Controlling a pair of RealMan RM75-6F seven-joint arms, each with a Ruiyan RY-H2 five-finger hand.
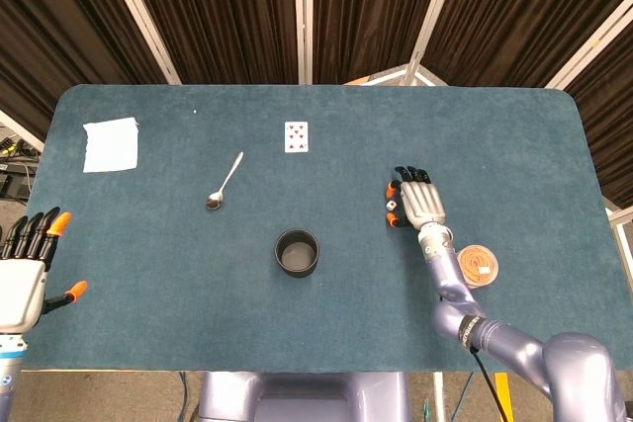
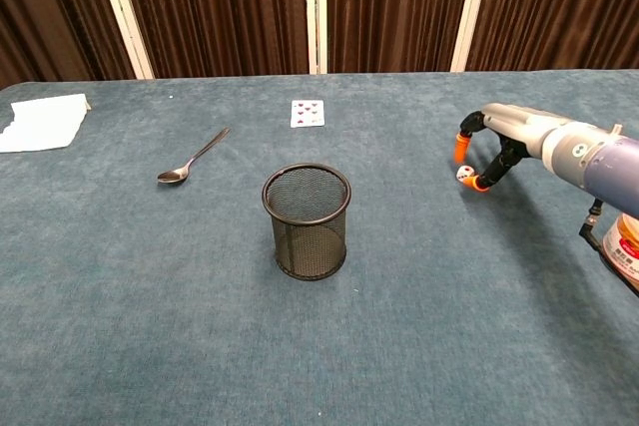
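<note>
Right hand (image 1: pixel 416 202) hovered low over the blue cloth-covered table (image 1: pixel 514 145), right of its middle, with two orange-tipped fingers (image 2: pixel 463 146) curled around the small white die (image 1: pixel 391 206). The die sat on the cloth between those tips; whether they pinched it or only bracketed it could not be told. Open cloth lay between that hand and the black wire-mesh cup (image 2: pixel 307 220), which stood upright near the middle of the table, toward the near edge. A round red-and-white tin (image 1: pixel 479 266) sat close behind the right wrist, toward the near right corner. Left hand (image 1: pixel 26 269) hung off the near left corner with its fingers spread and nothing in them. A steel spoon (image 1: pixel 225 183) lay left of centre, a red-pipped playing card (image 1: pixel 296 136) sat toward the far edge, and a white folded cloth (image 1: pixel 111 144) lay near the far left corner, all well apart from the hands.
</note>
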